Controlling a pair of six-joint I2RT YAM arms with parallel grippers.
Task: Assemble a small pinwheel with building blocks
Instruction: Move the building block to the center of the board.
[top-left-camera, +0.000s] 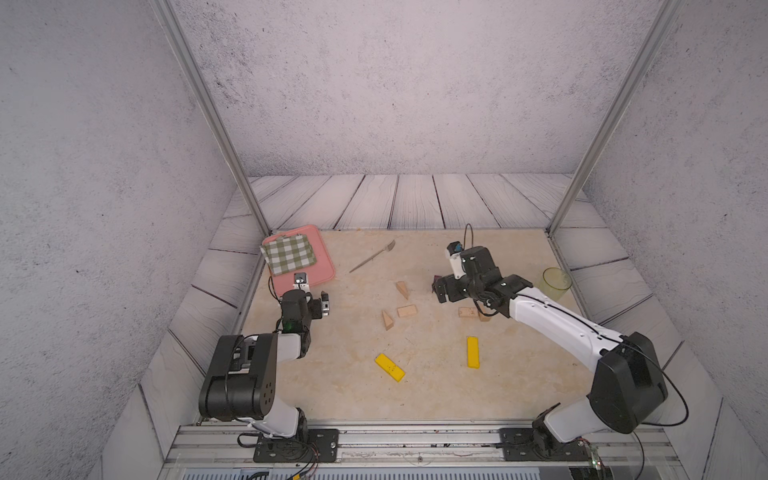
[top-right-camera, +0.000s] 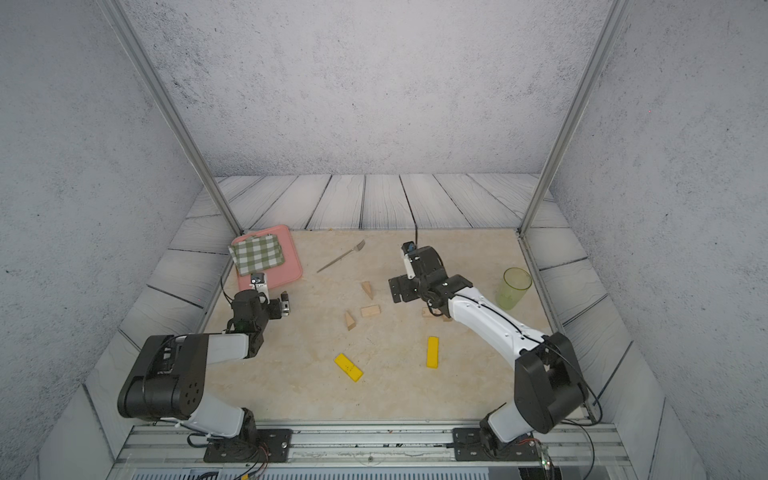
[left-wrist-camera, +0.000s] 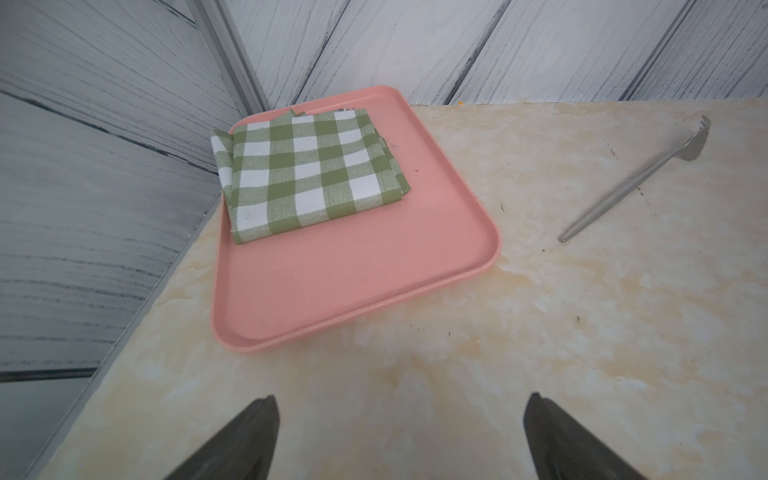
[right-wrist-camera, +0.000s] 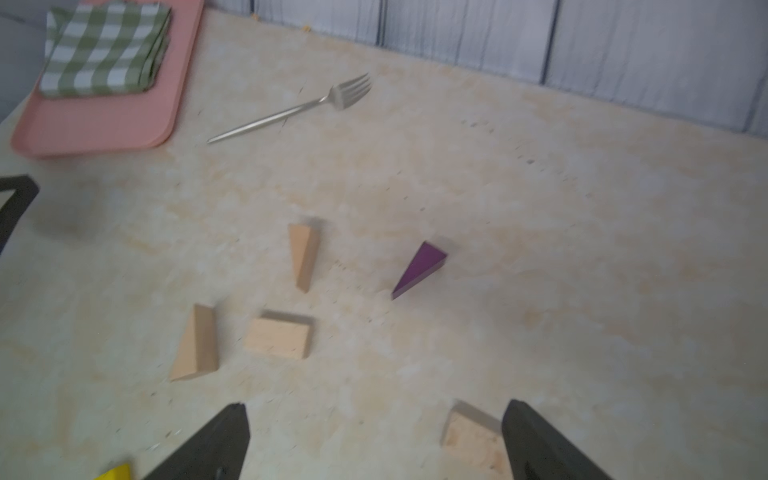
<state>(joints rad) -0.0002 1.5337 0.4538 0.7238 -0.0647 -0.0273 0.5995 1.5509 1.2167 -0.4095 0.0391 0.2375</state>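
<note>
The building blocks lie scattered on the table, and no pinwheel is in view. Two tan wedges (top-left-camera: 402, 289) (top-left-camera: 387, 320) and a tan block (top-left-camera: 407, 311) sit mid-table. A second tan block (top-left-camera: 467, 312) is half hidden under my right arm. Two yellow bars (top-left-camera: 389, 367) (top-left-camera: 473, 352) lie nearer the front. The purple wedge (right-wrist-camera: 419, 268) rests ahead of my right gripper (right-wrist-camera: 374, 415), which hovers open and empty with a tan block (right-wrist-camera: 471, 440) beside one finger. My left gripper (left-wrist-camera: 401, 415) is open and empty over bare table, near the tray.
A pink tray (left-wrist-camera: 353, 257) with a folded green checked cloth (left-wrist-camera: 307, 170) fills the far left corner. A grey fork (top-left-camera: 372, 256) lies beside it. A green translucent cup (top-left-camera: 556, 282) stands at the right edge, close behind my right arm. Walls enclose the table.
</note>
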